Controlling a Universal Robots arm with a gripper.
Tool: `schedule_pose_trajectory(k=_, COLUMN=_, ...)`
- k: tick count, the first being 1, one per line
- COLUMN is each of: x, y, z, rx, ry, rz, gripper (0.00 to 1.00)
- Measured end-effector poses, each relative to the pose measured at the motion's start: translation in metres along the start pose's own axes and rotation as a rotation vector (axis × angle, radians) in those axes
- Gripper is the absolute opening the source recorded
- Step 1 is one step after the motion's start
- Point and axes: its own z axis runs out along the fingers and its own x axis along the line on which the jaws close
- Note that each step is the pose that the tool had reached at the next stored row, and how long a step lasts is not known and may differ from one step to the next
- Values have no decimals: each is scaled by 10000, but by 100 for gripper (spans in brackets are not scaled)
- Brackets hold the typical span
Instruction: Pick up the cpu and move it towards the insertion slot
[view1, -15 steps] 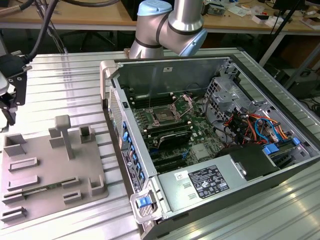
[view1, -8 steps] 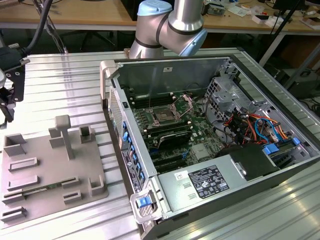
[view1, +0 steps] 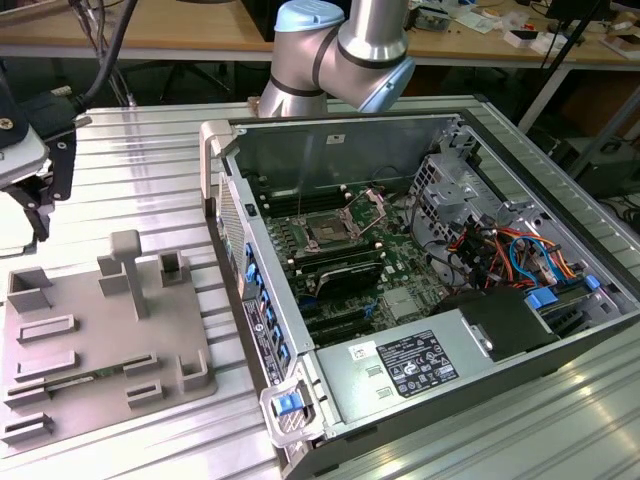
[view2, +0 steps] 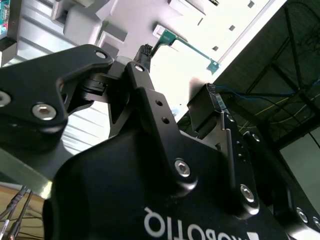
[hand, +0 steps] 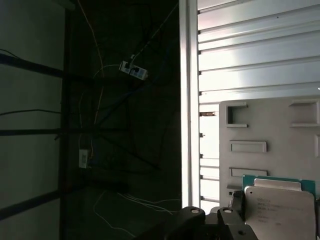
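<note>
- A ribbed metal bench (view1: 150, 170) carries everything. Wooden desks (view1: 180, 30) stand behind it, and the first wrist view shows loose cables (hand: 100, 125) in the dark space below its edge.
- An open computer case (view1: 330, 145) lies on the bench towards the exterior view's right. Inside are a motherboard (view1: 400, 265), a labelled power supply (view1: 410, 365) and orange and blue wires (view1: 500, 250).
- The arm (view1: 350, 45) rises behind the case, and its upper part is cut off by the frame.
- A grey tray (view1: 95, 315) with raised blocks and shallow frames sits to the exterior view's left of the case. A thin dark strip (view1: 90, 374) lies in one frame; what it is cannot be made out.
- The pincer (view2: 180, 70) hangs at the exterior view's left edge, half cut off, beside the tray's far corner. Its fingers (view2: 145, 52) are set partly apart, clamped on the cpu's edges.
- The slot (view1: 326, 232) sits mid-motherboard with its load plate raised and its dark centre bare.
- The cpu (hand: 280, 210), silvery with a green rim, is in the pincer over the tray, well apart from the slot.
</note>
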Motion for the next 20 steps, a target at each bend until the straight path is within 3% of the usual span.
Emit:
schedule_pose_trajectory(k=3, x=-90, y=-2, z=-2, rx=0, ry=0, rz=-1, gripper=55)
schedule_pose_trajectory(k=20, x=-127, y=-3, z=-2, rx=0, ry=0, rz=-3, gripper=55)
